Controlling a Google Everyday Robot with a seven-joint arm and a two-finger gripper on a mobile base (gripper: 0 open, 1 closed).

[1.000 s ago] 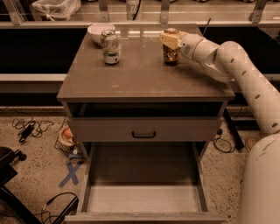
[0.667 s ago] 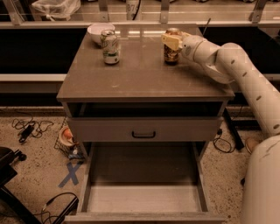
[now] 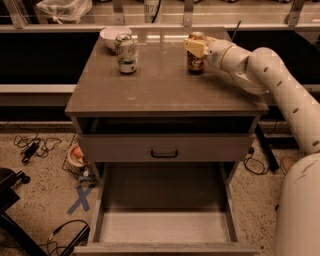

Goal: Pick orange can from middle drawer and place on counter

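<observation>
A speckled beige floor [image 3: 42,200] lay under warm, dim light. Black cables [image 3: 31,147] and a blue tape cross [image 3: 81,198] lay left of a grey cabinet [image 3: 165,145]. Behind it ran a long pale ledge [image 3: 35,88] between dark recesses. A clear plastic bag [image 3: 62,9] sat at the top left.

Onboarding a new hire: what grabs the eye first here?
The white arm reaches in from the picture's right, its gripper at the orange can standing on the counter, right rear. Below, the middle drawer stands pulled out; a green can and bowl sit left rear.
</observation>
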